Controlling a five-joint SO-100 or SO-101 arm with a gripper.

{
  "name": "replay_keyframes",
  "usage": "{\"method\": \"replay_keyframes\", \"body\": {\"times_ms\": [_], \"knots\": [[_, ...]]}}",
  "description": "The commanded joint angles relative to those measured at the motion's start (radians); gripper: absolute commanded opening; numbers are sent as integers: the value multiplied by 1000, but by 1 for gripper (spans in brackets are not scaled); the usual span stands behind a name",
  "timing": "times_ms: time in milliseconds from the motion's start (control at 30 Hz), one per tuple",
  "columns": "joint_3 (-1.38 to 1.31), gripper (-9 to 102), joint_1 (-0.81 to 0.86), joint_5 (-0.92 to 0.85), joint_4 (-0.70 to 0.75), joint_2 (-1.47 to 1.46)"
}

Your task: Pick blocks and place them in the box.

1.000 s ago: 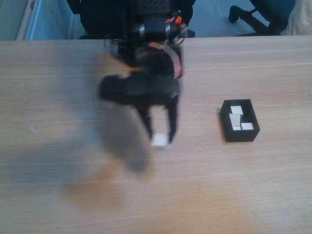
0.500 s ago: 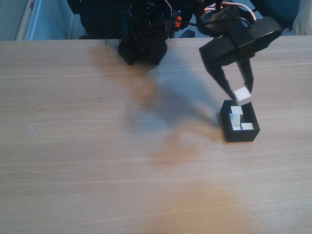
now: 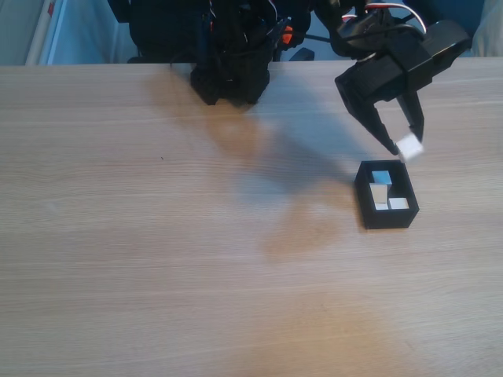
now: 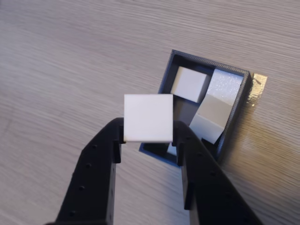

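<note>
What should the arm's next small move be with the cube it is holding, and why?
Probably lower the gripper over the free space in the box before opening: it grips a white block above the box, which already holds blocks.

Arm reaches from base at top centre of fixed view toward upper right, wrist bent down. Gripper [image 3: 404,146] points downward, fingers clamped on white block [image 3: 409,147]. Wrist view: both fingers [image 4: 101,159] rise from bottom edge, block [image 4: 148,117] pinched between tips.
</note>
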Motion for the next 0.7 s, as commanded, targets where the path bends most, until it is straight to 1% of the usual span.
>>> {"method": "replay_keyframes", "body": {"times_ms": [0,200,333,367,533,667], "knots": [[-2,11,25,-14,-25,9],[17,10,72,-18,-12,40],[98,0,126,-25,18,141],[132,0,140,-41,35,181],[324,0,222,-186,163,416],[466,0,307,-302,325,586]]}}
